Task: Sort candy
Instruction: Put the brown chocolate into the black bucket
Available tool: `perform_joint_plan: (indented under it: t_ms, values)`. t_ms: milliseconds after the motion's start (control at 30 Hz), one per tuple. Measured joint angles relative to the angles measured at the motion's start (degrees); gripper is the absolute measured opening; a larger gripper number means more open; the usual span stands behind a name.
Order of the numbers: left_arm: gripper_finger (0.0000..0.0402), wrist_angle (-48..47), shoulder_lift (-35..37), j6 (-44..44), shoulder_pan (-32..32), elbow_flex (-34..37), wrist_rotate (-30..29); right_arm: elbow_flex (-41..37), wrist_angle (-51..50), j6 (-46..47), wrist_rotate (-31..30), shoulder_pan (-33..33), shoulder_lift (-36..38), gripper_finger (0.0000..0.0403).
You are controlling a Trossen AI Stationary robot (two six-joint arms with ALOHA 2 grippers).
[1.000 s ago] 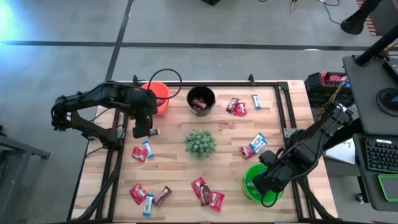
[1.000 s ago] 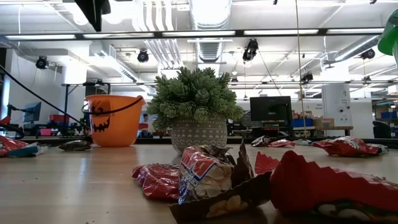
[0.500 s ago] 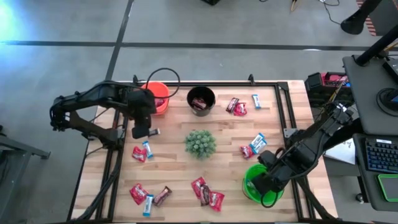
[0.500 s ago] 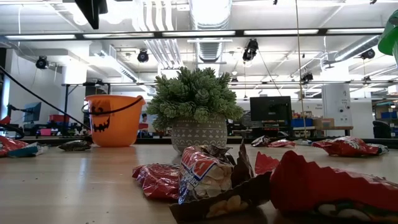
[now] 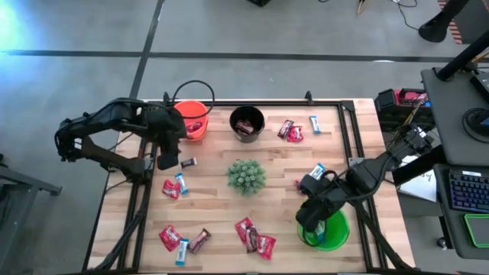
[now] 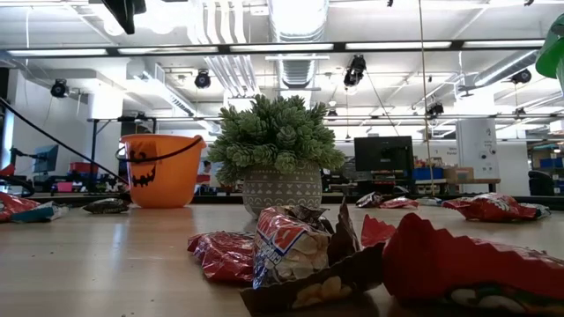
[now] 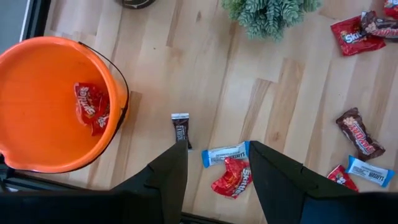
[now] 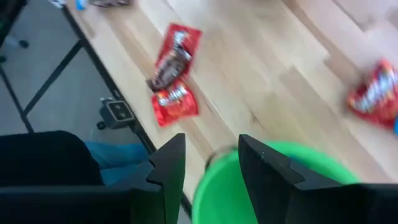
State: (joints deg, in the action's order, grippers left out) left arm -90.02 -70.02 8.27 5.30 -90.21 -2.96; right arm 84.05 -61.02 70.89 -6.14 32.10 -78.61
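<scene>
high view: plant (image 5: 246, 176) sits mid counter (image 5: 275, 153), use it as anchor. left hand (image 5: 167, 158) hangs up-left of plant, just beside orange bucket (image 5: 192, 120), fingers apart, nothing between them. small brown candy (image 5: 188, 162) lies left of plant, just by that hand; left wrist view shows it at a fingertip (image 7: 181, 129), with a blue one (image 7: 225, 154) and a red one (image 7: 232, 180) close by. red candy already in orange bucket (image 7: 92, 107). black bucket (image 5: 247, 121) above plant holds brown. right hand (image 5: 315, 219) down-right of plant, over green bucket (image 5: 327, 229) rim, fingers apart, empty. more candy scattered all round plant. judgement: left should drop straight on the brown one, straddle its short side, avoid dragging blue/red neighbours, then carry to black bucket.
</scene>
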Motion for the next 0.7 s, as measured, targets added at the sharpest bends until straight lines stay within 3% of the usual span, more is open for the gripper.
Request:
perform_joint_plan:
  t_ms: [333, 700]
  values:
    - [0.0152, 0.0, 0.05, 2.8, 0.0, 0.0, -0.07, 0.07, 6.51, -8.95, -0.03, -4.32, -2.74, 0.0125]
    - [0.0152, 0.0, -0.15, 3.14, 0.0, 0.01, -2.12, 0.09, 19.74, -8.94, -2.34, -5.27, -15.13, 0.0136]
